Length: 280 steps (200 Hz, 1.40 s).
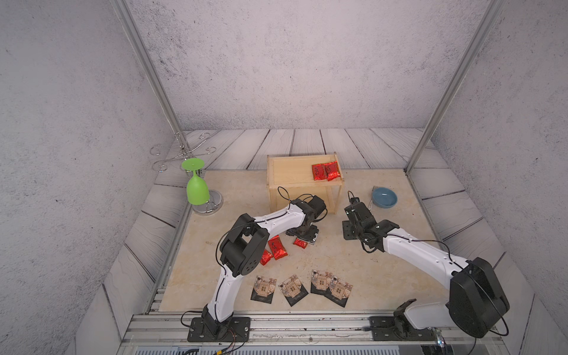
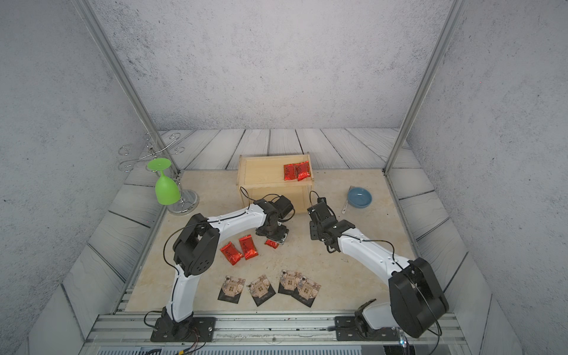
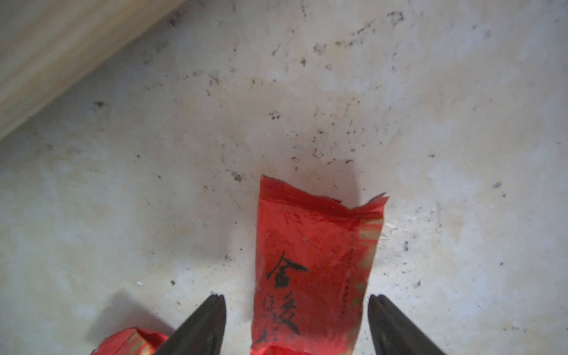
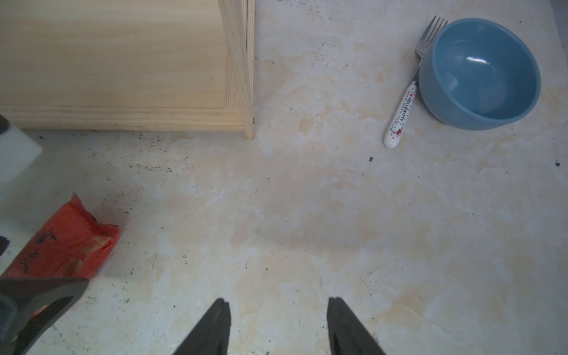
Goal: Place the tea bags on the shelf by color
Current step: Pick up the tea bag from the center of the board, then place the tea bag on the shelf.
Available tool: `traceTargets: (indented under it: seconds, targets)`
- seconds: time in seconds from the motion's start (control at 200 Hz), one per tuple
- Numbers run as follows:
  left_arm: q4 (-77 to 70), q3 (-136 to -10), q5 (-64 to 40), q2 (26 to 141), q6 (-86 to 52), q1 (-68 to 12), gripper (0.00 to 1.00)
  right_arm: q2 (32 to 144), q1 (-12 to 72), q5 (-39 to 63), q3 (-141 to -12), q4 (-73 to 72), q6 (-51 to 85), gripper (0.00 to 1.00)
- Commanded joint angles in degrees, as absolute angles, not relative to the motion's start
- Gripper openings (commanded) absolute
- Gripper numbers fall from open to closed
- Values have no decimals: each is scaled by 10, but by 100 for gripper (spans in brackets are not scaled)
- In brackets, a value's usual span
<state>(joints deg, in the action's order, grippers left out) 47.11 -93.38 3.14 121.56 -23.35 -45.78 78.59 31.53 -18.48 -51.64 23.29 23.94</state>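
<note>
The light wooden shelf (image 1: 285,173) stands at the back middle, with two red tea bags (image 1: 325,171) side by side at the right end of its top board. Three more red tea bags lie on the table in front: two (image 1: 276,248) by my left elbow and one (image 3: 313,261) under my left gripper (image 3: 296,296). That gripper is open, a finger on each side of the sachet with a gap at both. Several black tea bags (image 1: 292,289) lie in a row near the front edge. My right gripper (image 4: 278,299) hovers open over bare table beside the shelf's right post.
A blue bowl (image 1: 384,197) with a white-handled fork (image 4: 402,104) beside it sits right of the shelf. A green goblet (image 1: 196,190) hangs upside down on a wire stand (image 1: 212,204) at the left. Metal frame posts rise at both back corners.
</note>
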Motion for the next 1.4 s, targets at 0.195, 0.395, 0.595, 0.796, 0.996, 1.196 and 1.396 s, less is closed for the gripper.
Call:
traceTargets:
  seconds: [0.195, 0.395, 0.595, 0.796, 0.996, 1.196, 1.396]
  targets:
    - [471, -935, 26, 1234, -248, -458, 70, 770, 312, -180, -513, 232, 242, 55]
    - [474, -934, 30, 1226, -255, -458, 64, 769, 311, -182, -513, 231, 241, 55]
    - [480, -928, 39, 1200, -265, -457, 61, 765, 308, -185, -515, 232, 237, 55]
    - [482, -919, 49, 1181, -271, -456, 55, 753, 306, -190, -515, 234, 234, 55]
    - [498, -912, 56, 1149, -283, -454, 53, 738, 305, -195, -511, 236, 231, 55]
    - [553, -936, 72, 1054, -302, -452, 51, 728, 303, -199, -512, 235, 229, 55]
    - [589, -1013, 87, 989, -298, -424, 51, 723, 303, -185, -515, 226, 233, 55]
